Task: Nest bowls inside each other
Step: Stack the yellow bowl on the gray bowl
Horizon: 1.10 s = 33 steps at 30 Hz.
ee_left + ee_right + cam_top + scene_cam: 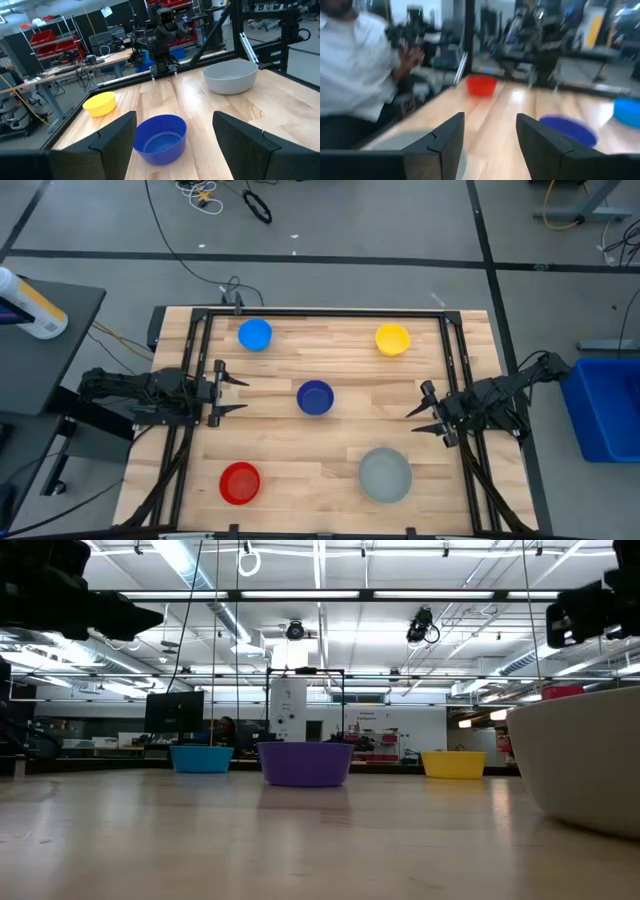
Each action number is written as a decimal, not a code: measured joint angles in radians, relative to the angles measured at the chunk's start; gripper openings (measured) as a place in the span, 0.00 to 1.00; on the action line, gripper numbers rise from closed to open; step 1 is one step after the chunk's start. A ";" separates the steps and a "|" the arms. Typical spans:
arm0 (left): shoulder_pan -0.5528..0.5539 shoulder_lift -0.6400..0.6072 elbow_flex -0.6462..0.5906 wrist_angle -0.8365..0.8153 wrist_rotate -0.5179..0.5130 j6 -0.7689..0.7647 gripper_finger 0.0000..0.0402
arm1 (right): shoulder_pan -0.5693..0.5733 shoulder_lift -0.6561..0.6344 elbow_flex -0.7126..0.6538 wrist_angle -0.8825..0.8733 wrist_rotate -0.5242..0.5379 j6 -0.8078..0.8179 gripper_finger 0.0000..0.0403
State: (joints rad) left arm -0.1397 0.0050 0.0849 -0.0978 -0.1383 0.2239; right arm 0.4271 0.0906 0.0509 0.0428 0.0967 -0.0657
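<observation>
Five bowls rest upright on their bases on the wooden table. The light blue bowl [254, 334] sits far left and the yellow bowl [392, 339] far right. The dark blue bowl [315, 397] is in the middle, the red bowl [239, 483] near left, and the larger pale grey bowl [385, 475] near right. My left gripper [240, 395] hovers open at the left edge, pointing level at the dark blue bowl [161, 138]. My right gripper [413, 421] hovers open at the right edge, above the grey bowl's far side, pointing toward the red bowl [481, 85].
A black frame [320, 312] runs along the table's far, left and right edges. A blue bin [605, 405] stands off the right side, and a white and yellow bottle [30, 305] off the left. A person in a white shirt [350, 75] stands beyond the table's edge.
</observation>
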 joint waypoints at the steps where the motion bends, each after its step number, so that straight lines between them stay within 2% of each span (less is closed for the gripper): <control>1: 0.000 0.000 0.000 0.000 0.000 -0.020 0.68 | 0.000 0.000 0.000 0.046 0.011 -0.001 0.46; 6: 0.000 0.000 0.000 0.029 -0.008 -0.159 0.68 | 0.000 0.002 -0.032 0.359 0.016 0.058 0.46; 7: 0.000 0.000 0.000 0.034 -0.008 -0.182 0.68 | -0.001 0.002 -0.040 0.394 0.016 0.021 0.46; 12: 0.000 0.000 0.000 0.060 -0.007 -0.177 0.68 | -0.015 0.020 -0.041 0.392 0.035 -0.193 0.49; 14: 0.000 0.001 0.000 0.064 -0.007 -0.182 0.68 | -0.033 0.050 -0.041 0.372 0.142 -0.183 0.51; 17: 0.000 0.001 0.000 0.072 -0.007 -0.184 0.68 | -0.082 0.141 -0.041 0.320 0.384 -0.039 0.54; 20: 0.001 0.001 0.000 0.071 -0.021 -0.183 0.68 | -0.139 0.244 -0.041 0.285 0.490 0.087 0.56; 26: 0.001 0.001 0.000 0.068 -0.142 -0.186 0.68 | -0.174 0.360 -0.041 0.334 0.495 0.287 0.58; 33: 0.001 0.001 0.000 0.070 -0.427 -0.299 0.68 | -0.174 0.375 -0.041 0.384 0.505 0.367 0.59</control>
State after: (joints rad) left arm -0.1383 0.0063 0.0845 -0.0280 -0.5652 -0.0749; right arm 0.2534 0.4652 0.0097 0.4266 0.6021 0.3016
